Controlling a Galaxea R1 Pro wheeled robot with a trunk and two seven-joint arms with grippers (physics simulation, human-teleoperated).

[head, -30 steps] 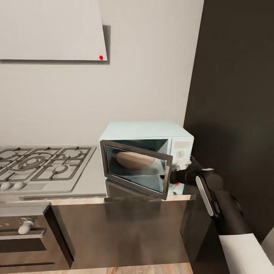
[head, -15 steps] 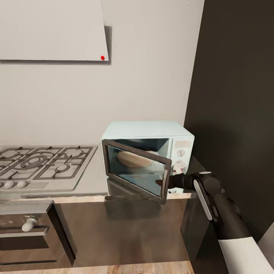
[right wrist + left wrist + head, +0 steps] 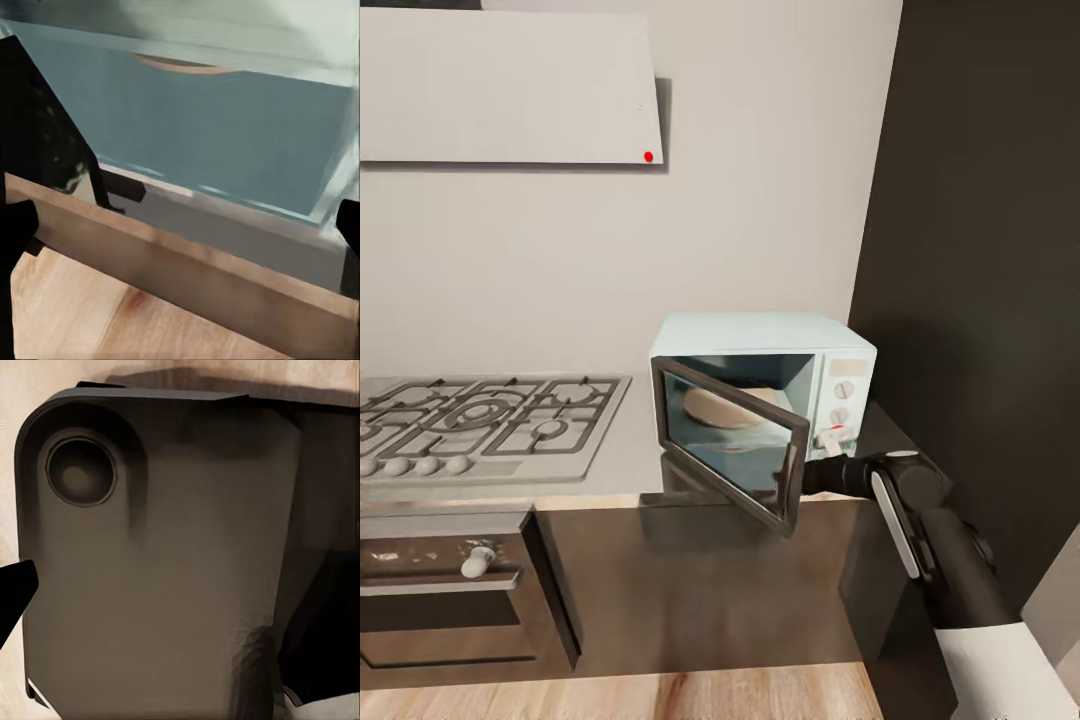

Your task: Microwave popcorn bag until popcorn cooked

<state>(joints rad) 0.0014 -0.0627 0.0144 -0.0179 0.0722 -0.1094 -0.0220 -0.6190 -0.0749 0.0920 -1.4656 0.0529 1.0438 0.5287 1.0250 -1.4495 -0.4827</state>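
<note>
In the right wrist view two dark fingertips (image 3: 16, 225) sit at opposite edges of the picture, wide apart, with nothing between them but the microwave's glass door. From the head view the right gripper (image 3: 812, 474) is at the free edge of that door, just behind it; contact cannot be told. One microwave (image 3: 830, 345) stands at the right end of the countertop (image 3: 620, 470), its door swung partly open toward the robot. One popcorn bag (image 3: 722, 405) lies on the countertop in front of the microwave's control panel; the tan rounded shape seen through the glass is the turntable plate. The white control panel carries two knobs. The left gripper's fingers are hardly visible in the left wrist view, so their spread cannot be told; a dark grey panel (image 3: 165, 562) with a round recess lies before that camera. Left of the microwave is one gas hob (image 3: 480, 420) with a row of knobs, an oven front (image 3: 450, 590) below it, a pale hood (image 3: 510, 90) above, and a tall dark cabinet (image 3: 980, 250) to the right.
</note>
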